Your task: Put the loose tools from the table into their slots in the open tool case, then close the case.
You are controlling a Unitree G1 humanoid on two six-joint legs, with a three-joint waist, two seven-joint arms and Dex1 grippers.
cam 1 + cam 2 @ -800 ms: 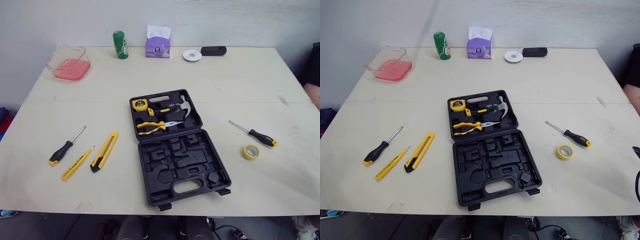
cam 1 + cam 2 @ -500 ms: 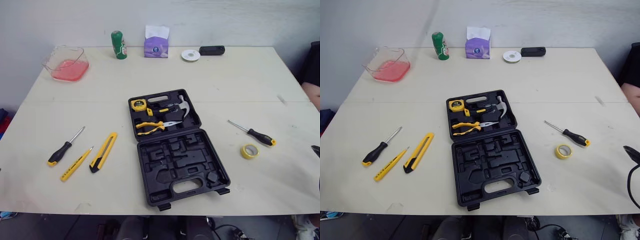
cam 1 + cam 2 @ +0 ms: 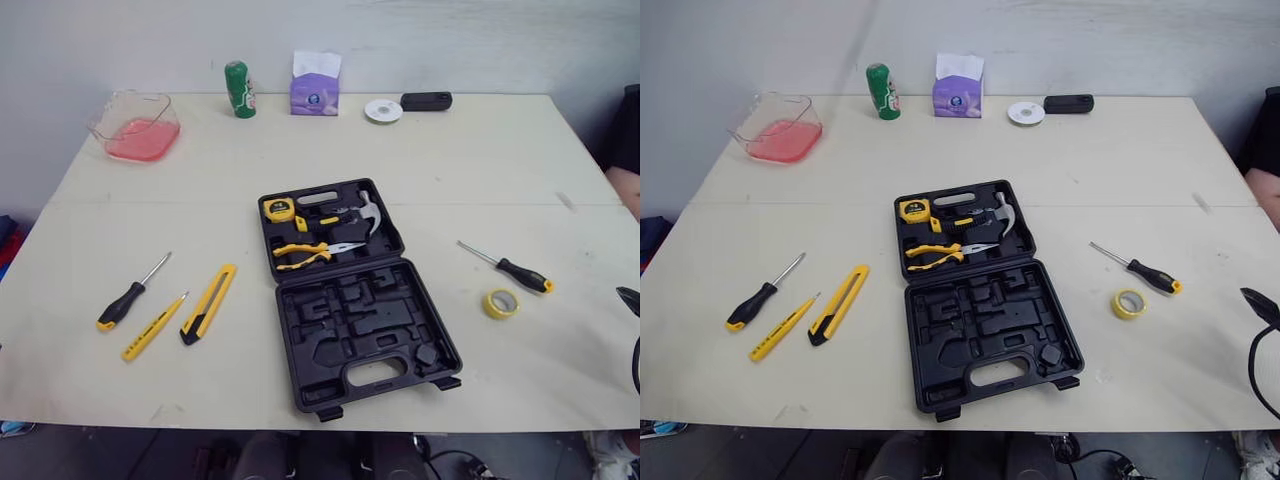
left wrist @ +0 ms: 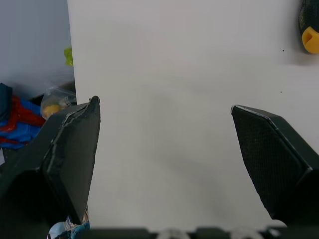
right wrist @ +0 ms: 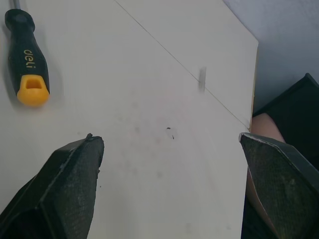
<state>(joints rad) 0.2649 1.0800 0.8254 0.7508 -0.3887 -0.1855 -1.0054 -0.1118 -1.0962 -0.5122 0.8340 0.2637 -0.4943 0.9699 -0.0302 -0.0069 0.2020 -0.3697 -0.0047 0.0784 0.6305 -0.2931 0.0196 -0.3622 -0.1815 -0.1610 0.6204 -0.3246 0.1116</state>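
The left gripper [image 4: 164,103] has its two black fingers spread wide with nothing between them, over bare table [image 3: 420,170] at the left edge, and the yellow-capped butt of the left screwdriver [image 3: 128,297] lies just beyond one fingertip. The right gripper [image 5: 167,135] is likewise wide open and empty, low over the table's right side, close to the yellow butt of the right screwdriver [image 3: 507,268] but not touching it. That screwdriver lies on a slant, with its bare shaft pointing away and left toward the tool case [image 3: 350,300] and its black handle toward the right edge. A yellow tape roll [image 3: 501,303] lies flat just beside the handle, on the near side. The case sits mid-table, open and flat, its long axis running near to far and turned slightly. The far half holds a tape measure [image 3: 279,209], pliers [image 3: 305,254] and a hammer [image 3: 365,213], while the near half, with the handle cut-out, shows empty moulded slots. To the case's left three loose tools lie roughly parallel, all slanting away and to the right. These are the left screwdriver with its shaft tip farthest away, a slim yellow tester [image 3: 153,327] beside it, and a yellow utility knife [image 3: 209,303] nearest the case. Along the far edge stand a clear tub of pink liquid [image 3: 135,125], a green can [image 3: 238,89], a tissue box [image 3: 315,85], a white disc [image 3: 383,110] and a small black device [image 3: 426,101].
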